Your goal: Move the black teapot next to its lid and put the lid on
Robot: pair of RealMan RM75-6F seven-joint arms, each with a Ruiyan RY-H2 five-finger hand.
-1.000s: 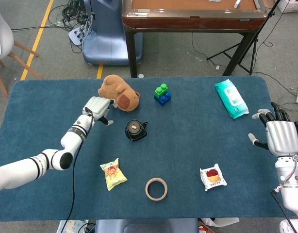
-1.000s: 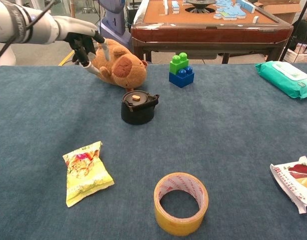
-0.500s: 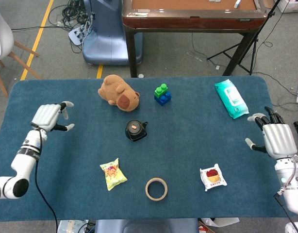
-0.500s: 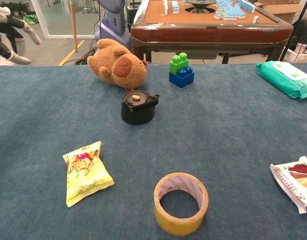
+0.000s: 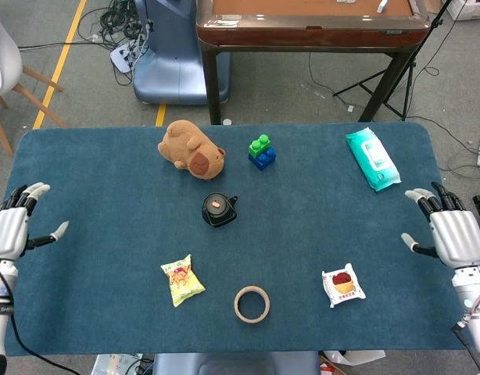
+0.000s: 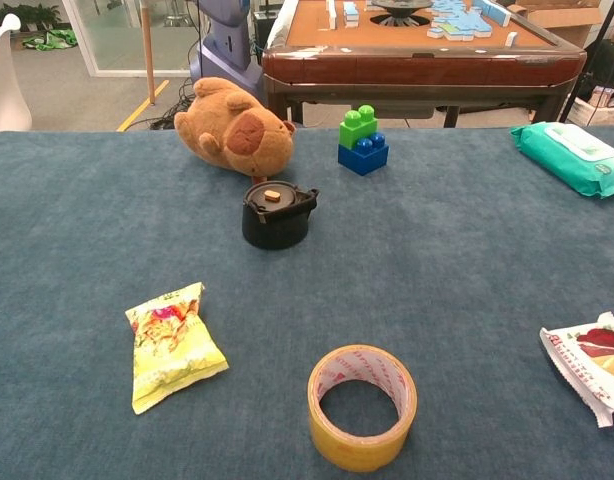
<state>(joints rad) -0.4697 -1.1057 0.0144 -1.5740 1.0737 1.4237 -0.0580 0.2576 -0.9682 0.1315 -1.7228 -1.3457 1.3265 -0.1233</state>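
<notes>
The black teapot (image 5: 219,210) (image 6: 276,215) stands near the middle of the blue table, just in front of the plush toy. Its lid with a small tan knob (image 5: 216,205) (image 6: 273,195) sits on top of the pot. My left hand (image 5: 8,231) hovers at the table's left edge, far from the pot, fingers spread and holding nothing. At the right edge my right hand (image 5: 454,236) is likewise spread with nothing in it. Neither hand shows in the chest view.
A brown plush toy (image 5: 190,149) lies behind the teapot, with green and blue blocks (image 5: 261,151) beside it. A teal wipes pack (image 5: 372,158) is at the back right. A yellow snack bag (image 5: 182,280), a tape roll (image 5: 252,304) and a red-and-white packet (image 5: 343,285) lie along the front.
My left arm has swept back from beside the plush toy to the table's left edge and has left the chest view. The right hand shifted slightly. The teapot has not moved.
</notes>
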